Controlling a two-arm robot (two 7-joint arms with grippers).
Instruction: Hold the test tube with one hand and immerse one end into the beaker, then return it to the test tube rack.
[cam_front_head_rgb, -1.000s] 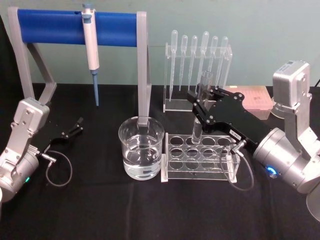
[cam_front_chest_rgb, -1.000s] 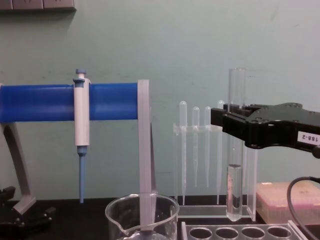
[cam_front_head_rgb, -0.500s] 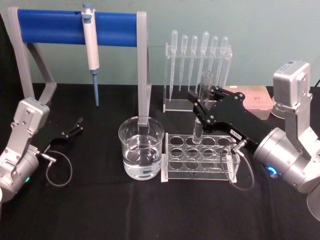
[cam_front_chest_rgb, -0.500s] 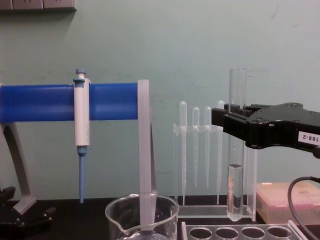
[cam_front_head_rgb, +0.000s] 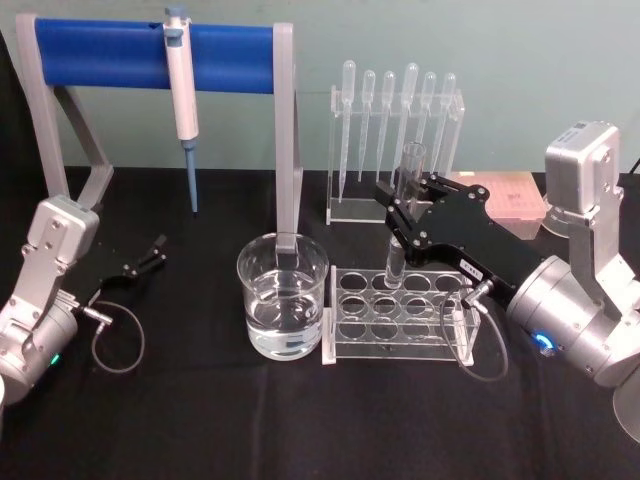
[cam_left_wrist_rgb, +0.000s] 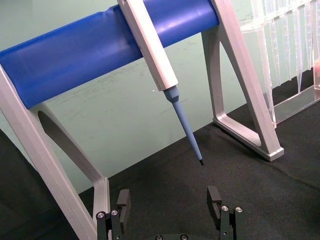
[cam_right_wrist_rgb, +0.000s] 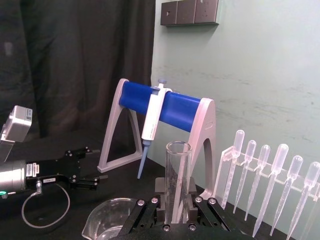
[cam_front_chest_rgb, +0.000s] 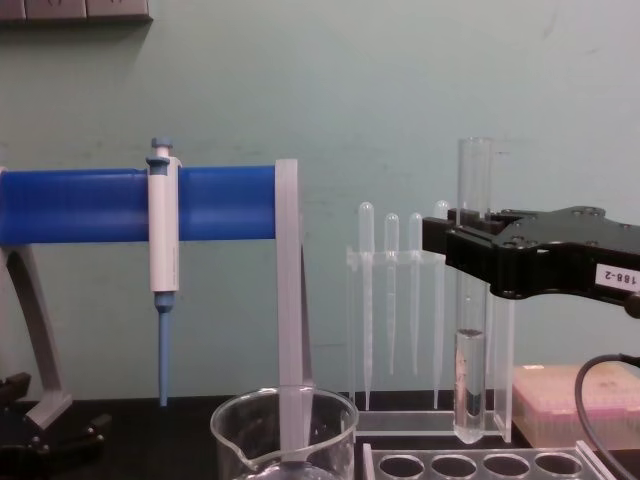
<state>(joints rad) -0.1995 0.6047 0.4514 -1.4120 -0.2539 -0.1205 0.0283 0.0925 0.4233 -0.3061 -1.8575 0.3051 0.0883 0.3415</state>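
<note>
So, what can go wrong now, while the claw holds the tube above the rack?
1. The tube hangs just above the rack; if off a hole, it may strike the top plate when lowered.
2. The right claw grips smooth glass at mid-height, so the tube could slip or tilt.
3. The beaker stands close beside the rack; a sideways swing might knock it.
The left claw lies parked, far left.

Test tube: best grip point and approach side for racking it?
Grip the straight wall of the test tube above its middle, coming level from the robot's right, as the right end effector does. The tube hangs upright, so this leaves the round bottom free to enter a rack hole.
</note>
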